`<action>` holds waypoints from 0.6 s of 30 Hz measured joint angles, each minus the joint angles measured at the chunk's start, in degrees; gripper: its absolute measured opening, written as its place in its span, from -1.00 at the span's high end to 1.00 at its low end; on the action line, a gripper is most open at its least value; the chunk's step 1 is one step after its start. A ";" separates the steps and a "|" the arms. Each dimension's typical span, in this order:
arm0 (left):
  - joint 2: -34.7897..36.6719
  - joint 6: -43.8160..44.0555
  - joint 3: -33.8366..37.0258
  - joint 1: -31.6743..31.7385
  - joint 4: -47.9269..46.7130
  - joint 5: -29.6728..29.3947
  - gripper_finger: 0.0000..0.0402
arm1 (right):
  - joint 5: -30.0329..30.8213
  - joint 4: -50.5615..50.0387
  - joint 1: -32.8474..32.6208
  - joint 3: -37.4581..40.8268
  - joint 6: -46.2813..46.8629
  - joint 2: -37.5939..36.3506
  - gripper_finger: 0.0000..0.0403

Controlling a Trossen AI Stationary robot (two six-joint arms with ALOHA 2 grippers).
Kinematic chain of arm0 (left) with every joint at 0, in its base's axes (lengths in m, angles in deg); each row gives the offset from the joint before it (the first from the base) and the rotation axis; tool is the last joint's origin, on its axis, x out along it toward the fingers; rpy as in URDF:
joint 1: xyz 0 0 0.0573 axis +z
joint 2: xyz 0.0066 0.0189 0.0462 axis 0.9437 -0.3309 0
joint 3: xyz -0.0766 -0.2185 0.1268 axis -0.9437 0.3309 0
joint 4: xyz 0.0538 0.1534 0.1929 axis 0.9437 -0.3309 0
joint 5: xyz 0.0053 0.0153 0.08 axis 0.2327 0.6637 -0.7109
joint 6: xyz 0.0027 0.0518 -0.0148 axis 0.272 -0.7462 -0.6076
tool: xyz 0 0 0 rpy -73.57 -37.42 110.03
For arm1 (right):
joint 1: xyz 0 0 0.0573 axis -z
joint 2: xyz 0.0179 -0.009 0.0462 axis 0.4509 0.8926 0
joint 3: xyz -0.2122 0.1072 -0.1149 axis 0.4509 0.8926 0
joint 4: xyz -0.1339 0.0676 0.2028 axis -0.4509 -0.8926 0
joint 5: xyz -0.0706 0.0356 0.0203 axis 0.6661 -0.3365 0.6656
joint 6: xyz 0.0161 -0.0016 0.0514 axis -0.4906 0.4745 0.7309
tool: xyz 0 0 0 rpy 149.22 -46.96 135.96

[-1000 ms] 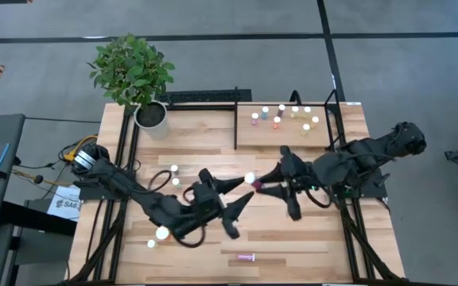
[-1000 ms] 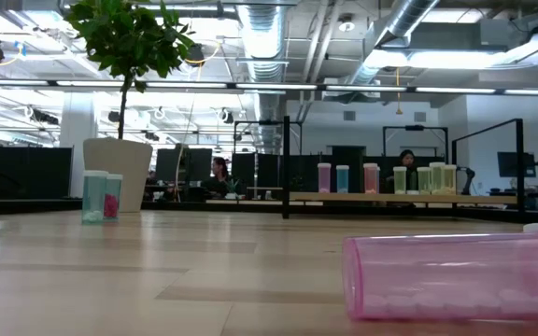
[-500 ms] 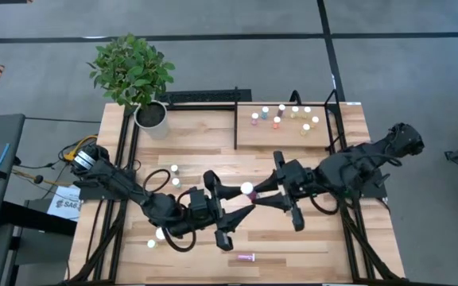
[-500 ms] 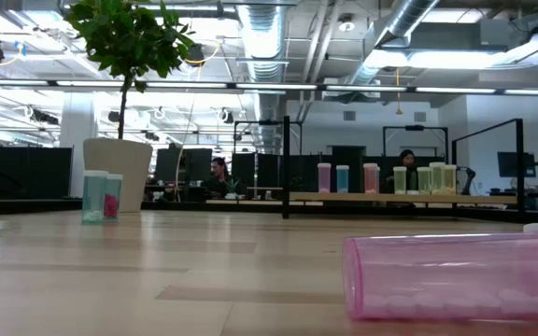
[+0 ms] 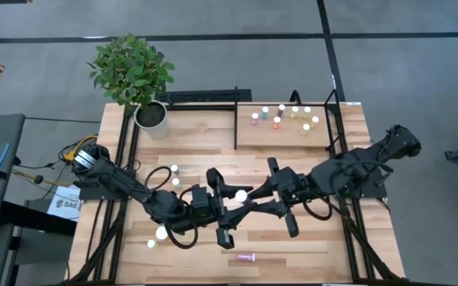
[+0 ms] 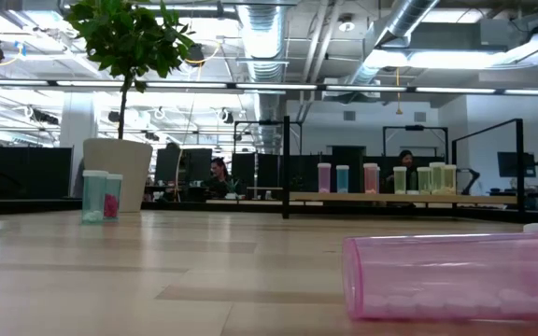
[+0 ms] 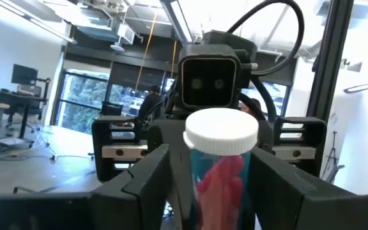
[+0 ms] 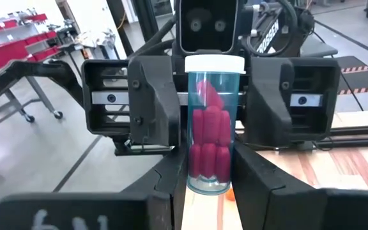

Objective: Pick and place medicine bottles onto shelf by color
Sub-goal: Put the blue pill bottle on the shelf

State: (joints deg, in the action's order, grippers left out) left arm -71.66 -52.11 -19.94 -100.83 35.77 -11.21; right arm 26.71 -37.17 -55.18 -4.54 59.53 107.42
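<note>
Mid-surface, right tool (image 5: 249,195) pinching teal bottle (image 5: 241,195) of pink pills, left tool (image 5: 230,206) spread around it. Shelf (image 5: 249,137) holds eight bottles; several others off shelf, unsorted.

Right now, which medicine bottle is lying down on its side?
The pink bottle near the table's front edge. It lies flat; the others stand upright.

Both arms meet mid-table, right pincer (image 5: 249,196) clamped, left pincer (image 5: 230,203) spread

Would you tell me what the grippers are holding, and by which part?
The right gripper grips the teal bottle by its lower body; the left gripper flanks it.
</note>
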 joint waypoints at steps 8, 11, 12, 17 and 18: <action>0.00 0.13 -0.02 -0.05 0.08 -0.33 0.25 | 0.03 0.58 0.02 0.00 -0.94 0.04 0.41; 0.00 0.13 -0.06 -0.07 0.17 -0.35 0.28 | 0.03 0.81 0.02 0.00 -0.96 0.04 0.41; 0.00 0.11 -0.06 -0.07 0.19 -0.35 0.30 | 0.03 0.74 0.02 0.00 -0.96 0.04 0.41; 0.00 -0.28 -0.06 -0.05 -0.02 -0.81 0.39 | -0.01 -0.71 0.00 0.00 0.63 0.04 0.41; 0.00 -0.31 -0.06 -0.01 -0.07 -0.81 0.40 | 0.01 -1.12 0.00 0.00 1.01 0.04 0.40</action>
State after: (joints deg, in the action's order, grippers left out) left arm -71.66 -52.41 -20.00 -100.84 35.70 -12.03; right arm 26.72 -38.30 -55.18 -4.54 60.54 107.47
